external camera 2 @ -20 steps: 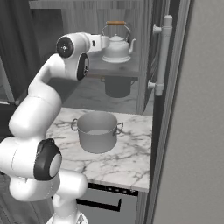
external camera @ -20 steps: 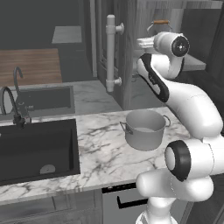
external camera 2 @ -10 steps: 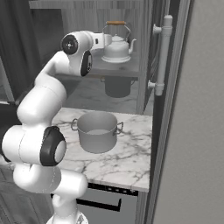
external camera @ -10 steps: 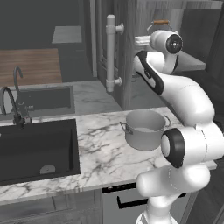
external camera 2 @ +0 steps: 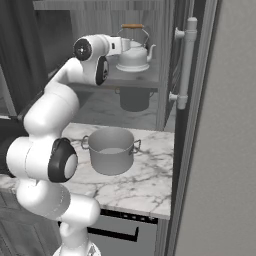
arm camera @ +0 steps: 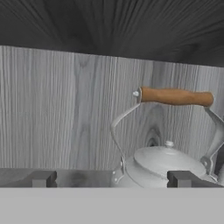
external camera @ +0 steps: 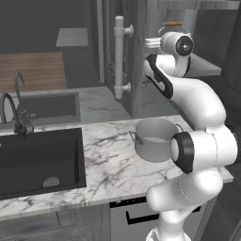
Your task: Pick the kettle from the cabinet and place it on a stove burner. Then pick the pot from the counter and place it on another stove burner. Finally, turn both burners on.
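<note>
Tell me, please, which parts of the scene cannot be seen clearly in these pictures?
- Small silvery-white kettle with brown wooden grip: left base view, arm hides all but its handle.
- Its body: hand view, cut off by the bottom edge.
- Wide grey metal pot: left base view, arm hides its right side.
- Gripper: hand view, just fingertips visible.

No readable text, label, brand, number or sign appears on anything in these views.

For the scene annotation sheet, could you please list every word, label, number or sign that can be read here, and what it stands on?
None: no readable text shows on the kettle, the pot, the cabinet or the counter.
</note>
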